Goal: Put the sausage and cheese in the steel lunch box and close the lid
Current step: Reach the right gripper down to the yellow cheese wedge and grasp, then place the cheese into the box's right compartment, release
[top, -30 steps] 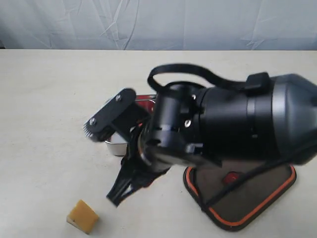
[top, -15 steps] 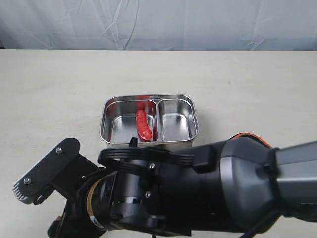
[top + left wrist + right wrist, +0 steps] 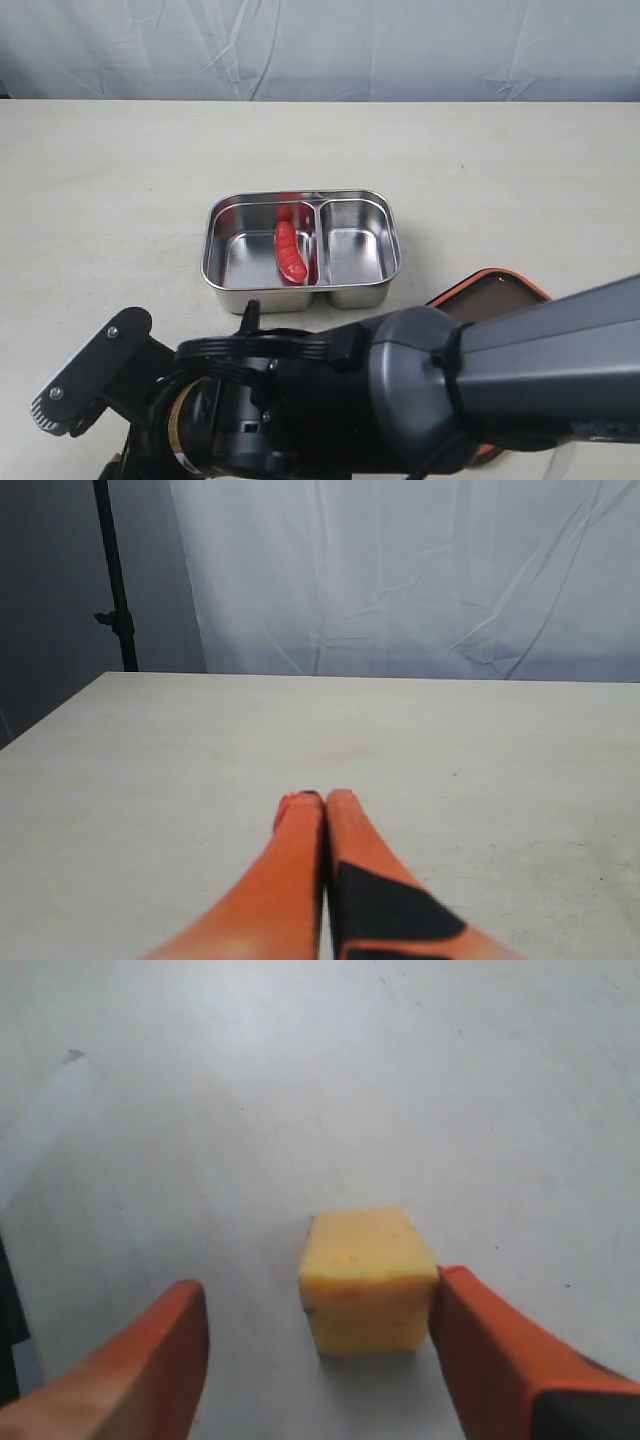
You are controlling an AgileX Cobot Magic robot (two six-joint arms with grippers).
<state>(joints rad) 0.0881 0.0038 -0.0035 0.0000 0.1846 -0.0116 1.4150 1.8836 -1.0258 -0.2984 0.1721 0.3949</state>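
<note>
Reddish ridged sausage [image 3: 290,252] is laid in the nine-o'clock compartment of the shiny steel lunch box [image 3: 345,296]. Yellow cheese block [image 3: 368,1278] is flanked on the pale table [image 3: 200,1110] by the spread, ungrasping right gripper [image 3: 320,1295]. The left gripper [image 3: 312,800] is pressed together on nothing.

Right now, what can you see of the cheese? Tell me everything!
The cheese is a small yellow-orange block with a faintly speckled, spongy-looking skin, and its top is paler than its front. It sits flat on the pale table, not lifted. The right gripper is open around it: one orange finger is right at its side, perhaps touching, and the other stands apart.
</note>
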